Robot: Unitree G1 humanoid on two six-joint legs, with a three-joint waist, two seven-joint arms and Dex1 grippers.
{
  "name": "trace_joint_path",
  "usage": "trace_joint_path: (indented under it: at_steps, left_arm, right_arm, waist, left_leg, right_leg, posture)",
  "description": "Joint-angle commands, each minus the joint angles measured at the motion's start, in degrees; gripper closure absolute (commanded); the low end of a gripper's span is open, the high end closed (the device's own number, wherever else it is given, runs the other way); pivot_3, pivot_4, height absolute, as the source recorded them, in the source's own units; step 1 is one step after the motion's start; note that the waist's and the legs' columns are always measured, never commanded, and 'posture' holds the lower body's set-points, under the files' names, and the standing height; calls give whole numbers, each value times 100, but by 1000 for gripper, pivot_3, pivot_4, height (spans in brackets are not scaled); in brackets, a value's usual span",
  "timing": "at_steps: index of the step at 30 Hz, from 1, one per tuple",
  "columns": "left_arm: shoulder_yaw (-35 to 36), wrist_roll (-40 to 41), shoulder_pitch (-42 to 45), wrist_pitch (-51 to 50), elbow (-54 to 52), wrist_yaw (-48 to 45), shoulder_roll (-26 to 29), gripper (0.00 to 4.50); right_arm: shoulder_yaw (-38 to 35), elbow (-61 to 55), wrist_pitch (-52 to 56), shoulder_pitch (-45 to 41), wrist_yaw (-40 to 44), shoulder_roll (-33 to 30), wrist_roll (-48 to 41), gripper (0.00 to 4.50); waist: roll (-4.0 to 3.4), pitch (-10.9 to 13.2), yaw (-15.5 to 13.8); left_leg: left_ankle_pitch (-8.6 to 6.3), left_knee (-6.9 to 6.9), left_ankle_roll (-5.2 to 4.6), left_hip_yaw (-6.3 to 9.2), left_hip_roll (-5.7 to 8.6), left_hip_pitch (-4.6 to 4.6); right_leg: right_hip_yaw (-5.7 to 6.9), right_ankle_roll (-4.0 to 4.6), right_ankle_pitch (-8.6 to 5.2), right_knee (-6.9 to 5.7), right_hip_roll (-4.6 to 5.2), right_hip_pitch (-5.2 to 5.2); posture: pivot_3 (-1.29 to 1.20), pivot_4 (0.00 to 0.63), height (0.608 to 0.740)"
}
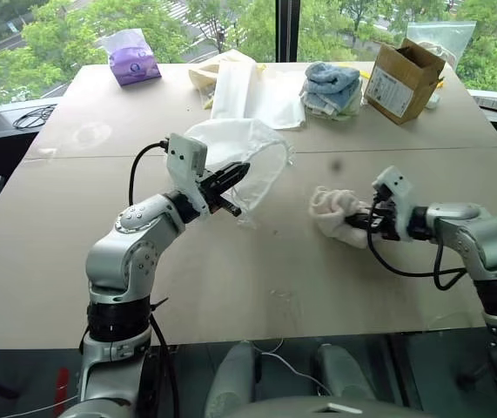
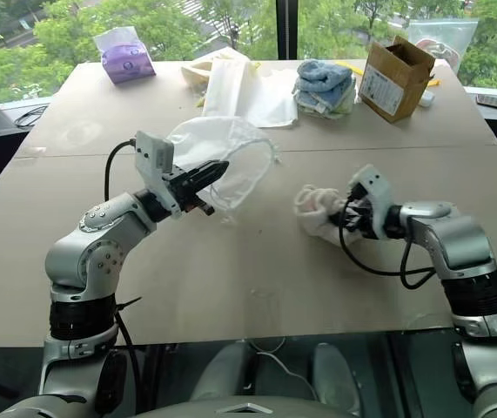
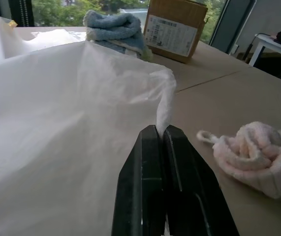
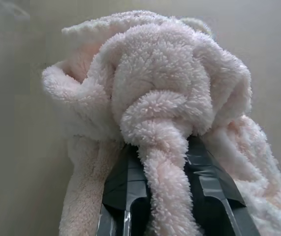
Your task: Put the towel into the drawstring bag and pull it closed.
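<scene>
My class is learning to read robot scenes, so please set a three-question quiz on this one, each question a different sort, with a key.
1. True or false: the left gripper is shut on the bag's edge.
2. Multiple choice: what does the right gripper hold? A) the cardboard box B) the towel C) the tissue pack
3. Fill in: the towel is still ___ the bag.

Key
1. True: its fingers pinch the fabric, holding the mouth up.
2. B: the fingers clamp a fold of towel. The box and tissue pack sit at the table's far end.
3. Outside: it is beside the bag, apart from it.
</scene>
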State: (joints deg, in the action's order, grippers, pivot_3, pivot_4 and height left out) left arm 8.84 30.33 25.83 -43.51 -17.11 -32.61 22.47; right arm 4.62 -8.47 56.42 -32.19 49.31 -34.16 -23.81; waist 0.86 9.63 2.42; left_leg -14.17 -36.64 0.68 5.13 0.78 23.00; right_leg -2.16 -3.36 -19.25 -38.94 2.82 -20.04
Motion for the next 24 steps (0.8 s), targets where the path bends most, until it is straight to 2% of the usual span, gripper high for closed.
trace_joint_path:
  at_steps: [1, 6, 10, 15, 18, 24]
  left_arm:
    - [146, 392, 154, -66, -89, -110, 36, 4500]
    - [-70, 391, 51, 14, -163, -318, 244, 4500]
    - [-82, 510, 85, 42, -169, -374, 241, 4500]
    - [-128, 601, 167, 131, -193, -524, 220, 4500]
    - [-268, 673, 60, 121, -344, -656, 243, 4500]
    - [-288, 1084, -59, -91, -496, -642, 158, 4500]
  right_arm:
    - [-238, -642, 171, -616, -52, 124, -430, 4426]
    - [-15, -543, 56, -953, -291, 385, -389, 4426]
    - [222, -325, -208, -1053, -313, 425, -198, 4426]
    - [737, -36, -635, -1141, -424, 484, 283, 4426]
    - [688, 115, -695, -1330, -707, 906, 316, 4426]
    - [24, 545, -921, -1248, -1762, 1802, 345, 4426]
  waist:
    - [-4, 7, -11]
    - [-2, 7, -43]
    - [-3, 7, -26]
    - [-3, 7, -17]
    - [-4, 8, 11]
    - [-4, 8, -18]
  left_leg:
    - [0, -2, 0, 0, 0, 3]
    - [0, 2, 1, 17, 3, 11]
    - [1, -32, 2, 17, 5, 86]
    - [1, -45, 2, 17, 5, 87]
    - [2, -57, 2, 12, 6, 84]
    - [6, -63, 8, 2, 3, 83]
  right_leg:
    - [0, 0, 0, -1, 1, -3]
    - [20, 0, 0, 2, 6, -6]
    - [20, 0, 1, -20, 6, -79]
    - [23, 0, 1, -42, 8, -82]
    - [18, 0, 1, -60, 7, -85]
    - [-1, 1, 1, -95, 2, -107]
  posture:
    - [0, 150, 740]
    - [0, 150, 740]
    - [0, 150, 740]
    - [0, 150, 740]
    - [0, 150, 740]
    - [0, 150, 740]
